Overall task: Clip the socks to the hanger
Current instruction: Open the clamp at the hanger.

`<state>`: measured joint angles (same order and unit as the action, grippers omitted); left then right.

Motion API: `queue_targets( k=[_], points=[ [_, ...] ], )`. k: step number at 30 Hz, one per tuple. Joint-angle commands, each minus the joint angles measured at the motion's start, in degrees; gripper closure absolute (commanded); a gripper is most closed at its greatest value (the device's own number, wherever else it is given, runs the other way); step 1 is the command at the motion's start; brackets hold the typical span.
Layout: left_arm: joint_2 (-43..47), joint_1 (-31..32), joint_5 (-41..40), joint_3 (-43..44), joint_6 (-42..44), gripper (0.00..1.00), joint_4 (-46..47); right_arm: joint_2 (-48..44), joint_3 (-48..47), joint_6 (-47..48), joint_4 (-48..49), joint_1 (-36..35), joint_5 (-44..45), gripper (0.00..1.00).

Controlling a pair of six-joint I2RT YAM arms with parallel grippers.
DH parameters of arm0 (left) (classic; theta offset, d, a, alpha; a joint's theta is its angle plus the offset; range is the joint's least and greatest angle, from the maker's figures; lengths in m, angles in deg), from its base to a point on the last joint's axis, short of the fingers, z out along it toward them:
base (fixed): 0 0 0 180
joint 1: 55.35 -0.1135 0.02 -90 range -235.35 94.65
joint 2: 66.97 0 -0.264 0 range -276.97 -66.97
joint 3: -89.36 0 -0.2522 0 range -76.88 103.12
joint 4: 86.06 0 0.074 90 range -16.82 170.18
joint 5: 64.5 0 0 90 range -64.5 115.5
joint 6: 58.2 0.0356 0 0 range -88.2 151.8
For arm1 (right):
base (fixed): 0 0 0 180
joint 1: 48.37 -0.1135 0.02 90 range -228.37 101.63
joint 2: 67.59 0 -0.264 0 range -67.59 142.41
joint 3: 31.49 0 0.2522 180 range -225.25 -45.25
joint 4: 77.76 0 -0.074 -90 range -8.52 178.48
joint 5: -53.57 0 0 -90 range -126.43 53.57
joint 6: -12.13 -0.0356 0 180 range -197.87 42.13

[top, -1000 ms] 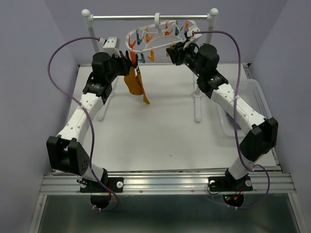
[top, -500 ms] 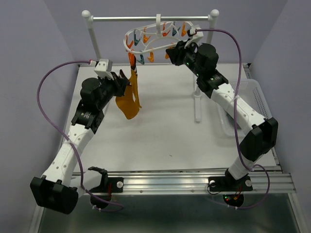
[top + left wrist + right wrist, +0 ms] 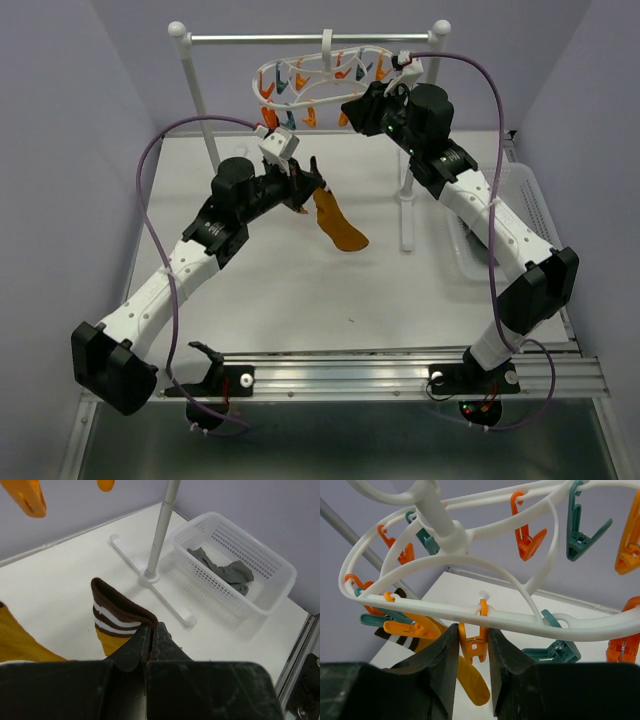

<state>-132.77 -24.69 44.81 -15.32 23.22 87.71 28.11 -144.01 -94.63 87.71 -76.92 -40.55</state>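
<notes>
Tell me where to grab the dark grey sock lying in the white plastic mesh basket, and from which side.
Probably pinch the dark grey sock at its rumpled wider end, coming straight down from above. It lies low on the floor of the white plastic mesh basket, whose upright walls block a sideways approach; the folds give fabric to catch.

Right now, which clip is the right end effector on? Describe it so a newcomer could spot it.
Find the white oval hanger on the metal rail. On its rim nearest the right arm, the right end effector pinches one orange clip hanging mid-rim. A teal clip hangs to its right, and no other clip sits between the black fingers.
</notes>
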Motion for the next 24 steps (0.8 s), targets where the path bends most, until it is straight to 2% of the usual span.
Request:
queue_targets(
  k=[1, 7, 10, 16, 19, 24],
  points=[
    [-5.12, 0.11, 6.16, 4.35, 4.09, 1.0, 4.95, -2.54, -1.0, 0.49, -3.36, 0.17, -2.82, 0.99],
    [-12.68, -0.07, 6.8, 11.38, 10.5, 1.0, 3.72, -2.19, -1.35, 3.57, -3.62, 0.17, -4.5, 0.99],
    [-16.46, -0.07, 4.86, 16.39, 11.12, 1.0, 1.7, -2.18, -1.26, 4.1, -3.79, 0.17, -2.4, 0.99],
    [-22.17, -0.07, 7.76, 22.8, 14.37, 1.0, 0.3, -1.75, -1.08, 4.97, -4.14, 0.17, 1.03, 0.99],
    [-23.75, 0.02, 6.53, 26.5, 14.73, 1.0, -1.37, -1.48, -1.08, 5.33, -4.15, 0.17, 3.58, 0.99],
    [-27.01, 0.02, 6.79, 31.07, 15.08, 1.0, -4.01, -1.22, -0.91, 5.5, -4.15, 0.17, 3.94, 0.99]
  ],
)
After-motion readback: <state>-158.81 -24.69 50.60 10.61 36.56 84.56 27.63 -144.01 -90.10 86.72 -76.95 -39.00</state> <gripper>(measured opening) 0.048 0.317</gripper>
